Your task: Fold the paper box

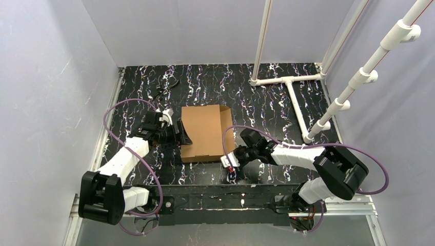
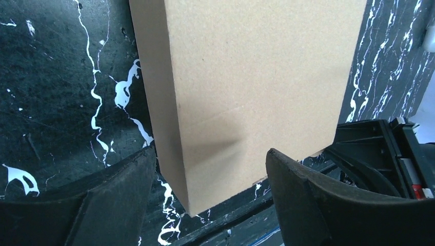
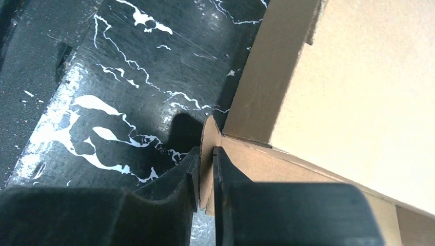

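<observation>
The box (image 1: 201, 134) lay mid-table (image 1: 138, 82). The right gripper (image 3: 206, 159), stretched low from the near edge, pinched a flap at its near right corner. The left gripper (image 2: 210, 156) stood with fingers spread at its left side.

In my overhead view the light is soft and even and comes from above. The pale walls are bright, the paper box (image 1: 202, 133) looks sharp, and the shadows on the dark table (image 1: 287, 128) are weak.

In my left wrist view, my left gripper (image 2: 210, 154) is very near the lens. Its fingers (image 2: 118, 200) are dark and a little soft, and a grey shadow falls across the cardboard between them.

In my right wrist view, my right gripper (image 3: 206, 154) is almost black, with little detail. The table has a dull sheen there, a dark shadow lies beside the box corner, and the nearest cardboard is slightly blurred.
</observation>
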Motion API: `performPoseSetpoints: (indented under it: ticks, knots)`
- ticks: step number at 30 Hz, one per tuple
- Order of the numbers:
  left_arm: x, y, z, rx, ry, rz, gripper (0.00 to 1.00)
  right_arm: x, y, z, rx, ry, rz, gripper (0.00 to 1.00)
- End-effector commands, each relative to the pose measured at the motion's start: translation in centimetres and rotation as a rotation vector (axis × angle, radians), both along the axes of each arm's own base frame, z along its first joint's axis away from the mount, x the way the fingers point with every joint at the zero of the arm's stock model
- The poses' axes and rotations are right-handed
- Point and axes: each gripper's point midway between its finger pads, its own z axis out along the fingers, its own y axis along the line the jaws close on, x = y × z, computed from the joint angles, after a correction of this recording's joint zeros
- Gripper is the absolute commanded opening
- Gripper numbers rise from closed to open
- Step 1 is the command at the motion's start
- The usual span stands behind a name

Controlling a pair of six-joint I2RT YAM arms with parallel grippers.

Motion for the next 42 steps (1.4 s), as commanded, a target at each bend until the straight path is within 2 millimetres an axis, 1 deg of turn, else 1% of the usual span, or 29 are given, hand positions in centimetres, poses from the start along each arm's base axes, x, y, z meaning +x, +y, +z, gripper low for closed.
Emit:
performPoseSetpoints:
  ticks: [1, 11, 17, 24, 34, 42]
  knots:
    - [0.3, 0.1, 0.0, 0.015, 0.026, -0.017, 0.76, 0.7, 0.5, 1.6, 0.042, 0.048, -0.049, 0.21]
    - [0.1, 0.3, -0.9, 0.031, 0.073, -0.005, 0.75, 0.5, 0.3, 1.2, 0.043, 0.154, -0.073, 0.08]
    - [0.0, 0.6, -1.4, 0.049, 0.101, 0.011, 0.74, 0.8, 0.0, 0.6, 0.029, 0.229, -0.090, 0.01]
    - [-0.1, 0.6, -1.7, 0.053, 0.121, 0.013, 0.70, 0.6, -0.6, 0.5, 0.017, 0.321, -0.109, 0.01]
    - [-0.4, 0.8, -2.4, 0.072, 0.159, 0.017, 0.63, 0.8, -1.4, 0.0, 0.006, 0.427, -0.139, 0.01]
    - [-0.4, 0.9, -2.5, 0.075, 0.162, 0.020, 0.62, 0.7, -1.7, -0.3, -0.002, 0.494, -0.146, 0.01]
